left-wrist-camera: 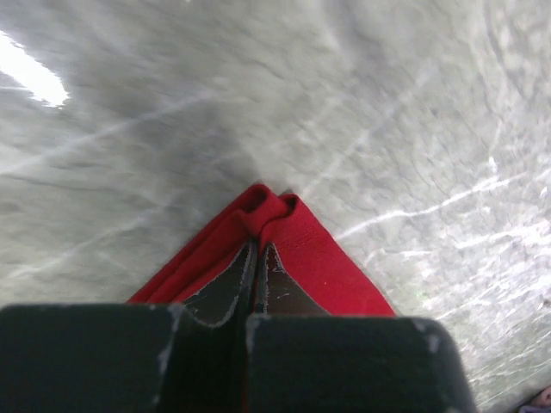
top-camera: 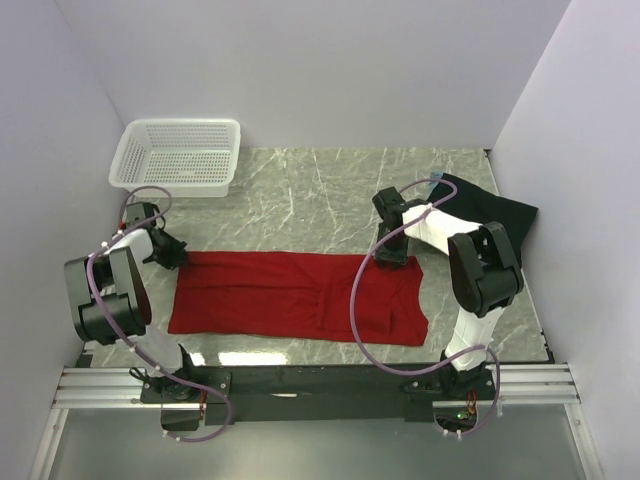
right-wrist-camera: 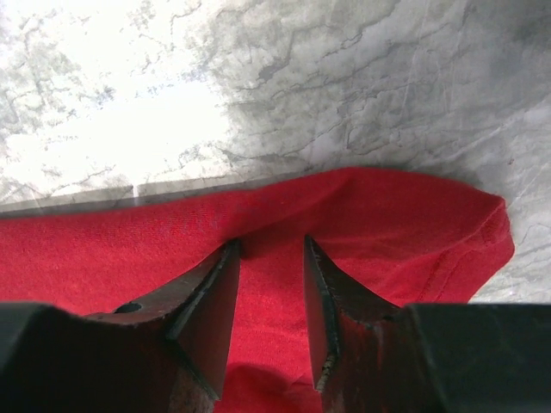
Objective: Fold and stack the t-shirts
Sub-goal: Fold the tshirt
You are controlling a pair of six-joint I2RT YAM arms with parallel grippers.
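A bright red t-shirt [top-camera: 290,298] lies spread flat across the marble table. My left gripper [top-camera: 176,252] is at its far left corner. In the left wrist view that gripper [left-wrist-camera: 261,247] is shut, pinching a bunched corner of the red t-shirt [left-wrist-camera: 323,262]. My right gripper [top-camera: 393,256] rests on the shirt's far edge near the right end. Its jaws [right-wrist-camera: 271,251] stand apart, tips down on the red t-shirt [right-wrist-camera: 387,215], with flat cloth between them. A black t-shirt [top-camera: 495,210] lies at the back right, with a light blue edge [top-camera: 437,183] of another beside it.
A white mesh basket [top-camera: 180,155] stands at the back left corner. White walls close in the table on the left, back and right. The arms' mounting rail [top-camera: 320,385] runs along the near edge. Bare marble [top-camera: 300,200] lies between the basket and the black shirt.
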